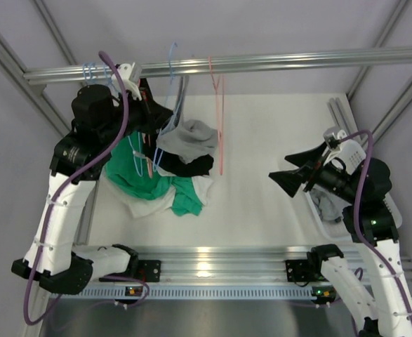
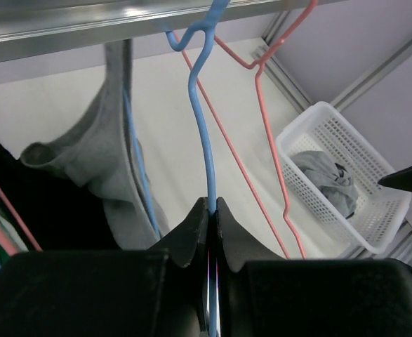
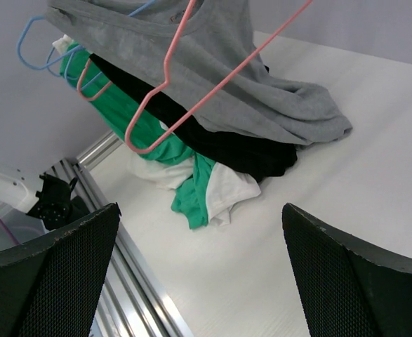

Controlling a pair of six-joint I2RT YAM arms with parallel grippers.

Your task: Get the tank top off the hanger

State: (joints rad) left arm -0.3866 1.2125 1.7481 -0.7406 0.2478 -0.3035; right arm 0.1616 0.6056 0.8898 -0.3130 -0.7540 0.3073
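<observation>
A grey tank top (image 1: 188, 137) hangs from a blue hanger (image 1: 172, 64) hooked on the metal rail (image 1: 276, 62). Its lower part hangs beside other clothes. My left gripper (image 2: 212, 205) is shut on the blue hanger's wire (image 2: 204, 133) just below the hook, and the tank top's strap (image 2: 111, 151) hangs to the right of it. My right gripper (image 1: 290, 180) is wide open and holds nothing. It hovers over the table at the right and faces the tank top (image 3: 227, 77) from a distance.
An empty pink hanger (image 1: 218, 112) hangs on the rail just right of the blue one. Black, green and white garments (image 1: 156, 184) hang from hangers on the rail, left of the tank top. A white basket (image 2: 339, 175) with a grey garment stands at the right edge.
</observation>
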